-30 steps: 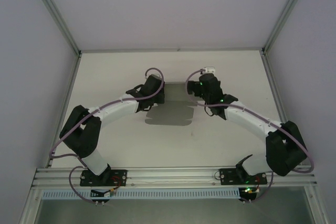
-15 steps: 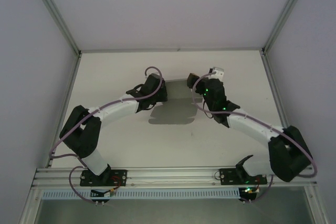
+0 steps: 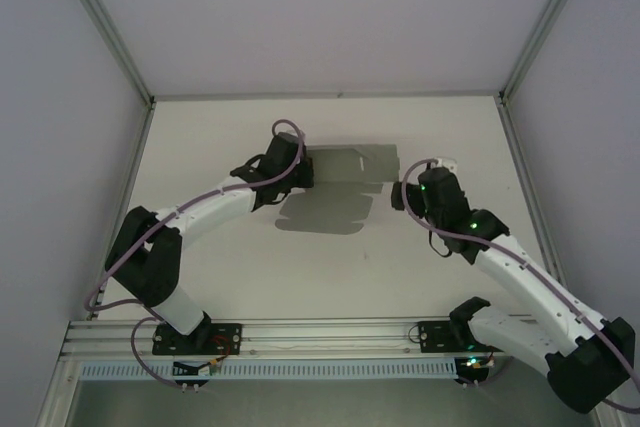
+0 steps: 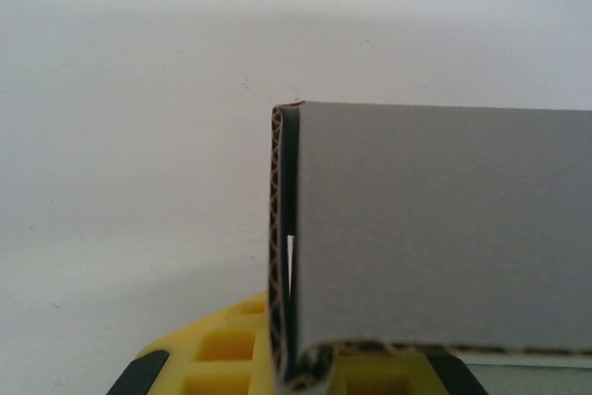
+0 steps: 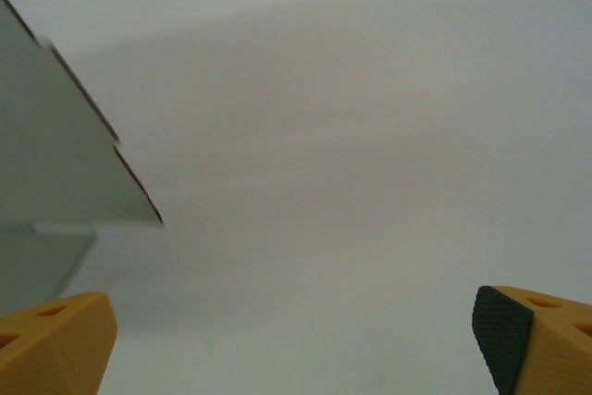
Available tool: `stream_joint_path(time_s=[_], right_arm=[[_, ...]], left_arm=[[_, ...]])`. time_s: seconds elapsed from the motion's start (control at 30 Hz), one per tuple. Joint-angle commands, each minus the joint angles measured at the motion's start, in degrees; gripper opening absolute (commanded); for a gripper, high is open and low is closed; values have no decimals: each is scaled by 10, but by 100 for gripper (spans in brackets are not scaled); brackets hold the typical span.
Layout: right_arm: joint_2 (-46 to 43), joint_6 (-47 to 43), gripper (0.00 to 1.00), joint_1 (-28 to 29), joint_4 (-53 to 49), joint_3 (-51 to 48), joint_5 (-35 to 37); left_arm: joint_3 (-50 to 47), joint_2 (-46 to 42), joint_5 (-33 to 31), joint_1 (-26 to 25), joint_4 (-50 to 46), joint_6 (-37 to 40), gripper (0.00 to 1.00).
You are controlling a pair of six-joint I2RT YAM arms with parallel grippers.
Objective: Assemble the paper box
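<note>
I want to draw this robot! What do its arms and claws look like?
The left arm and right arm are white tubes with chunky black joints and a purple cable looping along each. Tiny green lights glow on the right one. Claw fingers are yellow with black pads.

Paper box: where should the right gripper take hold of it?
Probably the free right edge of the paper box, approached from the right: the sheet is held up roughly flat by the left gripper, and the open right gripper faces that edge.
</note>
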Motion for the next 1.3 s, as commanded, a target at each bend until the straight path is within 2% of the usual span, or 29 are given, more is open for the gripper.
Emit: stream_joint_path(time_s=[0.0,0.13,0.3,0.67,0.8,1.0,1.1,1.27], right_arm=[[15,-23,100,-5,-9,-3,-57],[67,-49,100,-20,38,20,-100],[135,-72,100,-25,30,64,-135],[155,-70,100,-26,71,82,-214],[183,-78,100,-26,74,100,-222],[231,-71,100,-22,130,99,-243],[251,-72,100,1,177,91,-188],[284,-69,100,36,191,99,-30]], left_arm=[[20,-15,29,1,-22,28,0],[23,-15,52,3,-31,28,0],[34,-11,66,4,-45,29,0],[52,23,113,3,-44,60,0],[51,27,123,2,-45,66,0],[60,36,132,2,-49,29,0],[65,46,141,2,-44,7,0],[70,57,132,3,-45,-10,0]])
